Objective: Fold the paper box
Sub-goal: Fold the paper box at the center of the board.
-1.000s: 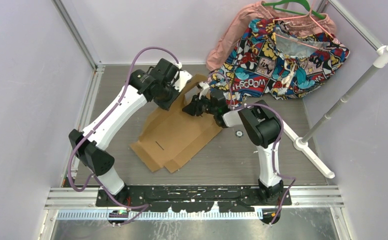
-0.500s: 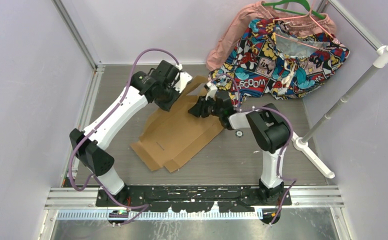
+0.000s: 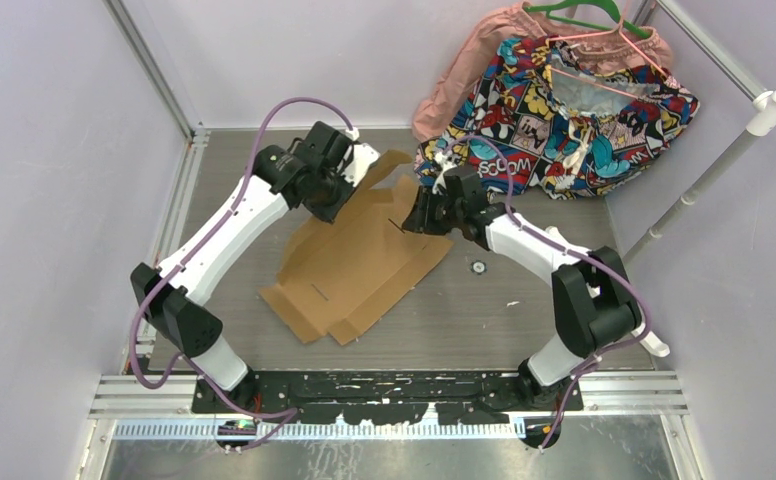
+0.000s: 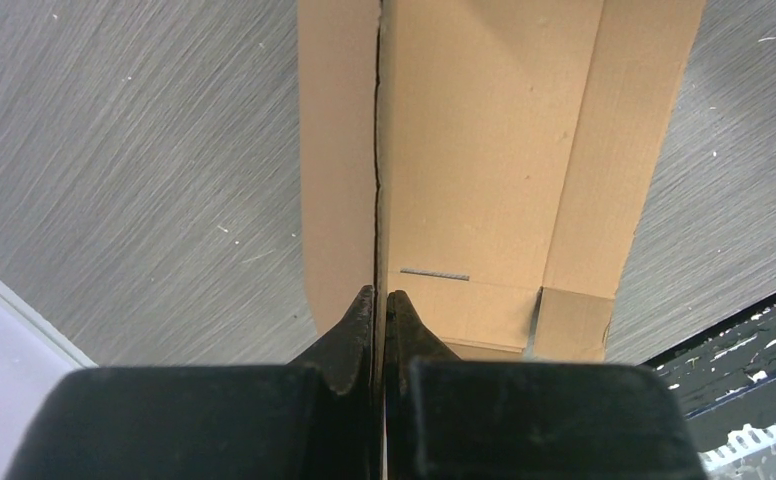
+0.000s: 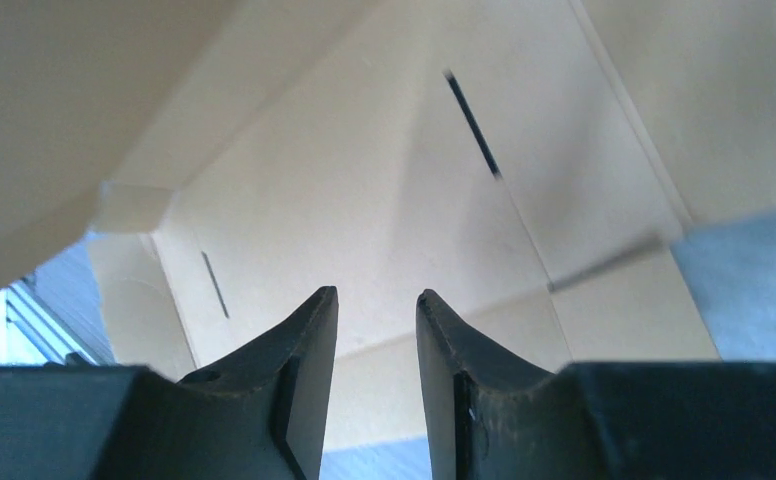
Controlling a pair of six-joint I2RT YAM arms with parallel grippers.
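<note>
The paper box (image 3: 359, 265), a flat die-cut sheet of plain brown corrugated cardboard with flaps and slits, lies on the grey table (image 3: 524, 300) just off the lower left hem of the colourful comic-print cloth (image 3: 564, 110). Its long axis runs on a slant from that hem away toward the left arm's base. The left gripper (image 4: 379, 300) is partway along the sheet's long left side. Its black jaws are pinched fully together on a thin cardboard edge seen edge-on, and the flap it grips stands lifted off the table. The right gripper (image 5: 376, 305) sits between the cloth's hem and the sheet, jaws partly apart with nothing between them. From this claw the box lies straight ahead and slightly below, leading away from the cloth, a slit panel facing it and a raised flap up to one side. Judging by this, the right arm is nearer the cloth-side flap and best placed to take it next, closing across the fold line rather than along it.
</note>
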